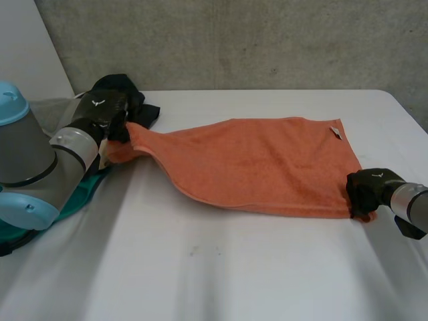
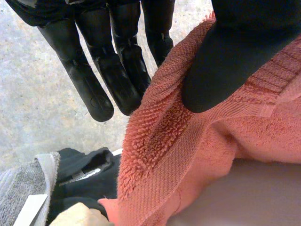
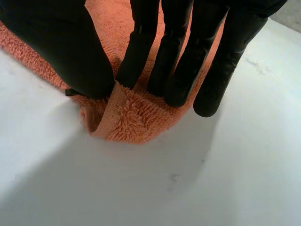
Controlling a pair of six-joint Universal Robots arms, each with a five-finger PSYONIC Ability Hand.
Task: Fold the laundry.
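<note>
Orange towel (image 1: 267, 167) lies opened out in a single layer across the white desk (image 1: 200, 267), stretched between my two hands. I judge the folding has not begun: no edge is brought over onto another, and every fold is left to make. At the far left more laundry waits: a teal cloth (image 1: 83, 194) under my arm, a black garment (image 1: 124, 90) behind my left hand and, in the left wrist view, a grey towel (image 2: 23, 188) with a flat woven border. My left hand (image 1: 107, 110) has the orange towel's left end bunched and raised a little off the desk. Its fingers (image 2: 120, 80) are straight, and the thumb seems to press the hem against them. The cloth is thick looped terry with a smooth woven band along its edge. It is narrow where I gather it and widens toward the right, where a small white label (image 1: 335, 132) sits at the far corner. My right hand (image 1: 368, 187) pinches the near right corner between thumb and fingertips, low on the desk.
</note>
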